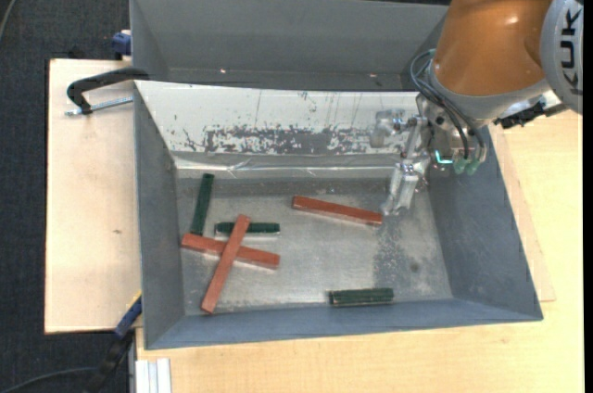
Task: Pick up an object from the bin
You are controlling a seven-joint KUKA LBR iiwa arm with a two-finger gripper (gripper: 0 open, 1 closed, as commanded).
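Observation:
My gripper point(402, 193) hangs low at the right side of the bin, its fingers pointing down near the right end of a flat red-brown stick point(337, 211) that lies slanted on the floor. Nothing shows between the fingers. A dark green stick point(361, 297) lies by the front wall, below the gripper.
At the left of the bin two red-brown sticks point(227, 259) lie crossed, with two dark green sticks point(201, 202) beside them, one upright along the left and one point(248, 228) flat. The arm with its orange cover reaches in over the right rim.

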